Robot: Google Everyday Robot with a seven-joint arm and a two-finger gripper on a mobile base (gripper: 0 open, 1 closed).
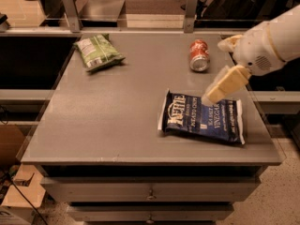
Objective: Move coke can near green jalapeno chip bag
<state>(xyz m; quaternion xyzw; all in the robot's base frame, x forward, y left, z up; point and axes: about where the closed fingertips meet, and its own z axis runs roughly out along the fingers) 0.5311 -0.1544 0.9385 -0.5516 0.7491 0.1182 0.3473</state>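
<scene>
The coke can point(199, 55) lies on its side at the back right of the grey table point(117, 111), its silver top facing the front. The green jalapeno chip bag point(97, 52) lies at the back left, far from the can. My gripper point(214, 71) comes in from the right on a white arm, just right of and in front of the can and above the table. Its two cream fingers are spread apart and hold nothing. The lower finger point(227, 83) hangs over the top edge of the blue bag.
A dark blue Kettle chips bag point(201, 117) lies flat at the front right of the table. A metal rail with two uprights point(190, 6) runs along the back edge. Drawers sit below the front edge; a cardboard box point(16, 191) stands on the floor at left.
</scene>
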